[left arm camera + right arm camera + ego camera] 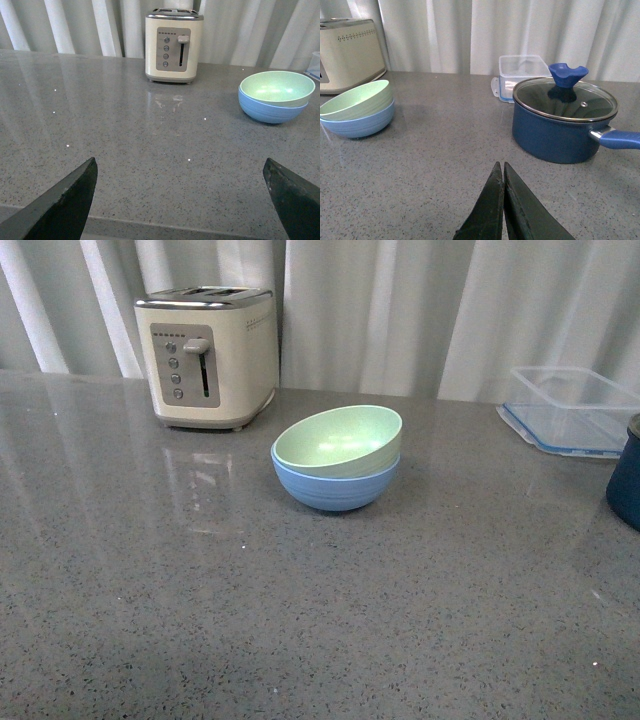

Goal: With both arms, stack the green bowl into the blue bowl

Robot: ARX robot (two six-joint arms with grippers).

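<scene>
The green bowl [338,440] sits nested in the blue bowl [335,488], tilted a little, in the middle of the grey counter. The pair also shows in the left wrist view, green [277,87] in blue [270,110], and in the right wrist view, green [355,99] in blue [360,125]. Neither arm shows in the front view. My left gripper [180,165] is open and empty, low over the counter near its front edge, far from the bowls. My right gripper [500,167] is shut and empty, over bare counter away from the bowls.
A cream toaster [208,355] stands at the back left. A clear blue-rimmed container [570,408] lies at the back right. A dark navy pot [562,120] with a glass lid stands at the right, its handle [617,139] pointing outward. White curtains hang behind the counter.
</scene>
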